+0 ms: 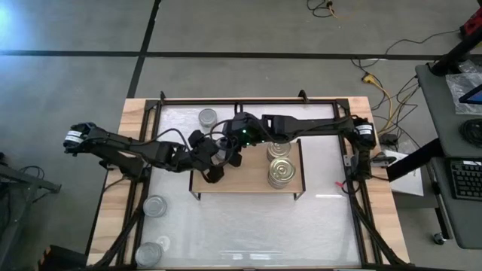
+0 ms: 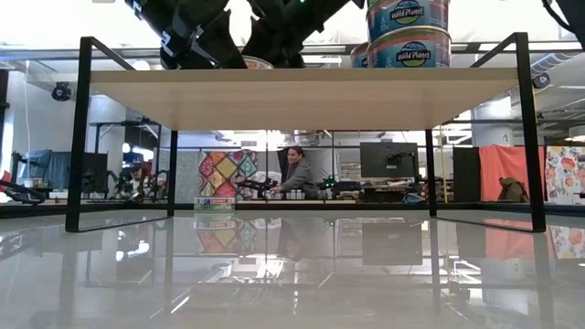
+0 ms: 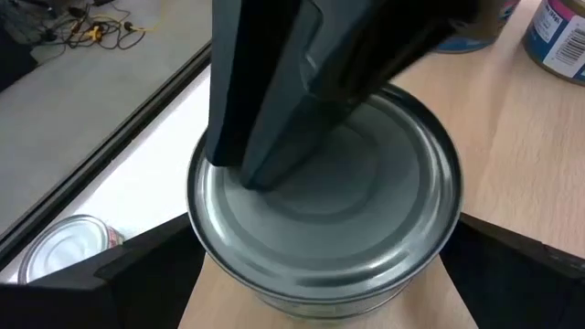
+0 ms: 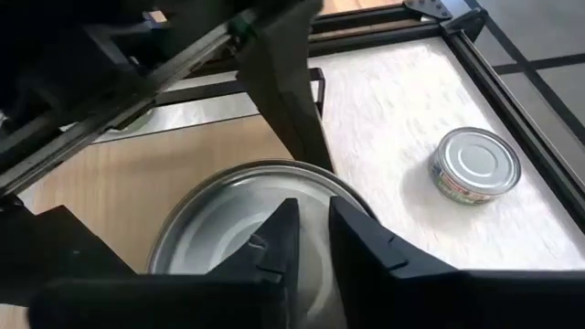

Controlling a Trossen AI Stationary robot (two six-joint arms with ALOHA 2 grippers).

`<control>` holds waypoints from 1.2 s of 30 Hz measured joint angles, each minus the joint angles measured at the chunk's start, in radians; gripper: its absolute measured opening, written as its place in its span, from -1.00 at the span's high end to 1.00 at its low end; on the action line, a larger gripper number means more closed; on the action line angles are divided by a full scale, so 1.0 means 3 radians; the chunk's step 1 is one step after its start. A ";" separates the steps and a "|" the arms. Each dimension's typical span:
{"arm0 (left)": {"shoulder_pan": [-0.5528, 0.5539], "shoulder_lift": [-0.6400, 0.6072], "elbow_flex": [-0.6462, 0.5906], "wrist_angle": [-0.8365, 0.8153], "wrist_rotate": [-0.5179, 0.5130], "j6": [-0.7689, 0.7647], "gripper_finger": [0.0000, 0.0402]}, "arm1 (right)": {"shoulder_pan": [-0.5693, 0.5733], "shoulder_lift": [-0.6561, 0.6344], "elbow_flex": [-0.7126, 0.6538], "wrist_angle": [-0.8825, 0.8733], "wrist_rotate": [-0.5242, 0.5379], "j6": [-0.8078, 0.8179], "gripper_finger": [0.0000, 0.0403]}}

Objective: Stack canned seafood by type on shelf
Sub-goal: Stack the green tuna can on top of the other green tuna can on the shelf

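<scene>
Two dark, near-black jointed arms, left arm [image 1: 128, 149] and right arm [image 1: 316, 124], silver-white banded collars at the outer joints, black cables looping along the links, small green light near the wrists, flat angular matte fingers [image 4: 274, 242]

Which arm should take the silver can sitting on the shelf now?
Probably the left gripper: its open fingers already sit on either side of the silver can on the shelf. The right gripper hangs above the lid with fingers nearly together, holding nothing.
</scene>
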 joint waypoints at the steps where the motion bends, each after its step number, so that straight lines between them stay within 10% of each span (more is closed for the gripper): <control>1: 0.0000 0.0000 0.0000 0.0003 0.0001 0.0012 -0.97 | -0.0004 0.0000 0.0001 -0.0025 -0.0006 0.0001 0.77; 36: -0.0475 -0.0774 0.0136 -0.0600 -0.0054 -0.0068 -0.97 | 0.0003 -0.0009 0.0025 -0.0086 -0.0016 -0.0044 0.86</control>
